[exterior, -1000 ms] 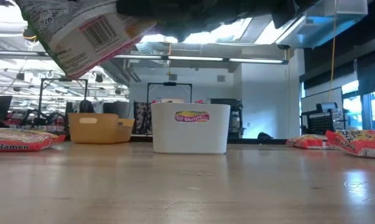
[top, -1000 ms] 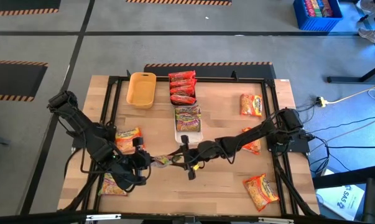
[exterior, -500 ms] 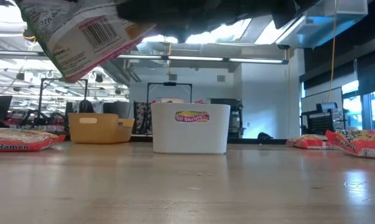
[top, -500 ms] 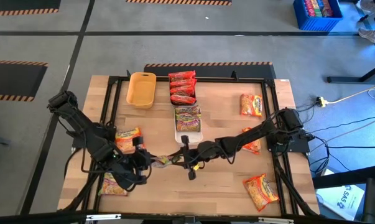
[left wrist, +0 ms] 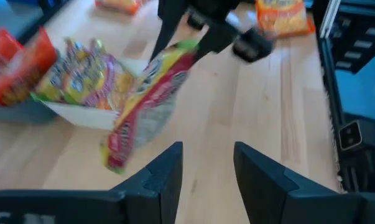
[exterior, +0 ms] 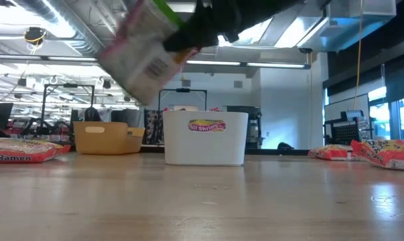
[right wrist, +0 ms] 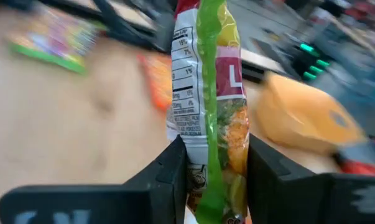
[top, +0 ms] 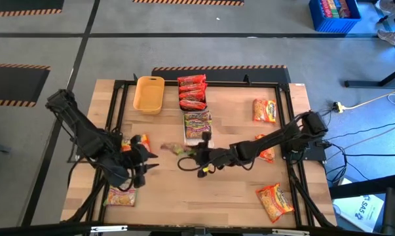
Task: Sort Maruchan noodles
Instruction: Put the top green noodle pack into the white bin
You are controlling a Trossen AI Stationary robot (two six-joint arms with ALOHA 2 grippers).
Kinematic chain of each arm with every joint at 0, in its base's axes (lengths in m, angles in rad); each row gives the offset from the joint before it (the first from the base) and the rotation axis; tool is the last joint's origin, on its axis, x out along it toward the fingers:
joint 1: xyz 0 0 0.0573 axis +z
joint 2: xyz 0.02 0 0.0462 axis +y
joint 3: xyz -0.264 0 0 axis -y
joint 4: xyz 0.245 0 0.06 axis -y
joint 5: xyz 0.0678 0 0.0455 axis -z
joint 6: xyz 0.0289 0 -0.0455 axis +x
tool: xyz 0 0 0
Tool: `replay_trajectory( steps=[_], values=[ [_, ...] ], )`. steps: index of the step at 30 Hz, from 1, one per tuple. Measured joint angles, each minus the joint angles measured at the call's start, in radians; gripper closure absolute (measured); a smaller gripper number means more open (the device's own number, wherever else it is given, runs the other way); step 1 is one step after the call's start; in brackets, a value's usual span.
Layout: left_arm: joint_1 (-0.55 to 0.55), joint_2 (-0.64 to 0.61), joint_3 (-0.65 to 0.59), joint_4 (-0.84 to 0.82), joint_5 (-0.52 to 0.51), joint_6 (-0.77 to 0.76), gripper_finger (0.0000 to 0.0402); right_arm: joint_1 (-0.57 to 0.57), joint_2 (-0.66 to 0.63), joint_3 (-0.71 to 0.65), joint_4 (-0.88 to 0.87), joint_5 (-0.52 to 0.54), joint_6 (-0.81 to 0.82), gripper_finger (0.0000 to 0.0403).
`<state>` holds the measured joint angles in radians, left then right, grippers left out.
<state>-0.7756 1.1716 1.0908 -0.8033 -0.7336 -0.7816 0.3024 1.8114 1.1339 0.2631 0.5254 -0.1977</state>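
Handover done: green-pink packet (right wrist: 207,118) now clamped in right hand (right wrist: 215,168), lifted over the bench (top: 236,190) near the white tray (exterior: 205,137). Left hand (left wrist: 206,171) let go, fingers apart, pulled back empty. Next, likely into that tray.

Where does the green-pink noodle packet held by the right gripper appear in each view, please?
High view: green-pink packet mid-table, left of right gripper.
Low view: top, left of centre, above white tray.
Left wrist view: centre.
Right wrist view: centre.
Shared landmark: white tray.
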Motion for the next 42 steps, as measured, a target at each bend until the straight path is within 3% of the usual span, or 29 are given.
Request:
replay_trajectory(
  steps=[3, 8, 11, 15, 19, 28, 42],
  values=[
    [-0.009, -0.026, 0.000, 0.005, -0.045, 0.057, 0.0264, 0.014, -0.016, 0.000, -0.054, 0.185, -0.035, 0.0305],
    [-0.001, -0.028, 0.000, 0.013, -0.136, 0.078, 0.0265, 0.049, -0.021, 0.000, -0.039, 0.581, -0.223, 0.0300],
    [0.020, -0.028, 0.000, 0.014, -0.156, 0.080, 0.0266, 0.060, -0.021, 0.000, -0.007, 0.691, -0.336, 0.0303],
    [0.064, -0.028, 0.000, 0.041, -0.201, 0.107, 0.0261, 0.060, -0.021, 0.000, 0.037, 0.720, -0.447, 0.0305],
    [0.132, -0.028, 0.000, 0.120, -0.165, 0.165, 0.0235, 0.058, -0.020, 0.000, 0.082, 0.725, -0.538, 0.0305],
    [0.439, -0.124, -0.002, 0.159, 0.095, 0.242, 0.0150, 0.058, -0.020, 0.000, 0.272, 0.769, -0.848, 0.0305],
    [0.782, -0.193, -0.001, 0.317, 0.498, 0.242, 0.0149, -0.001, -0.019, 0.041, 0.492, 0.686, -1.186, 0.0306]
  ],
)
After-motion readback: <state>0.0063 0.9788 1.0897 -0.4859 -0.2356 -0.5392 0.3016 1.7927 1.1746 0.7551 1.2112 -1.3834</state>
